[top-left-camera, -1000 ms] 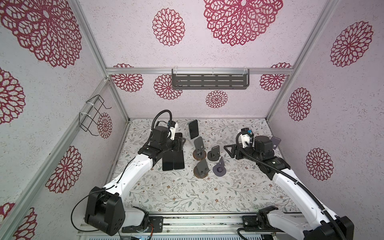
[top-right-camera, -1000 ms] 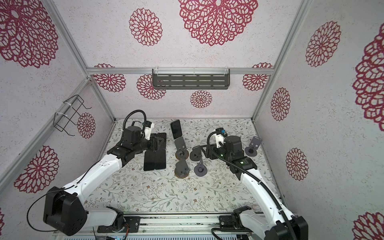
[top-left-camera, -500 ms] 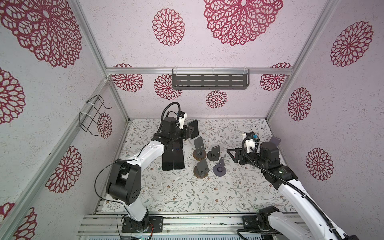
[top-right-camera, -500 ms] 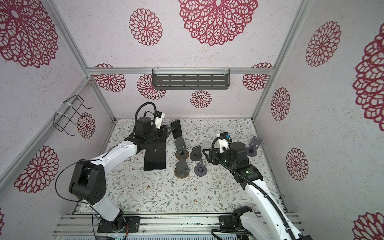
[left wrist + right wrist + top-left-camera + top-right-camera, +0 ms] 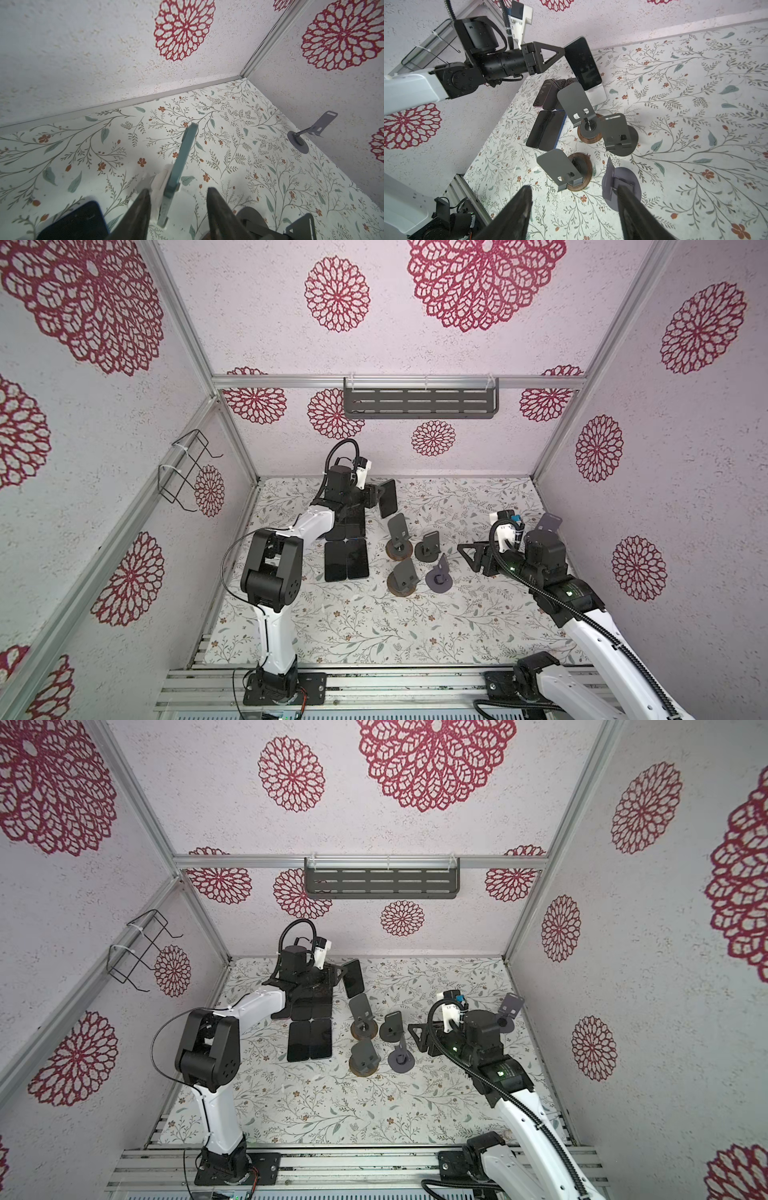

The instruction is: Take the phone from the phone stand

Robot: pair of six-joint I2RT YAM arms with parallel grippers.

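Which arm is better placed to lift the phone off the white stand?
Left. The left hand straddles the phone on the white stand, a finger on either side. The right hand hovers open by the empty stands, away from it.

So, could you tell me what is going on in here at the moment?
The left gripper is at the phone standing in the white stand at the back of the table; its jaws flank the phone without gripping it yet. The right gripper hangs open near the empty stands, holding nothing. Other phones lie flat on the table.
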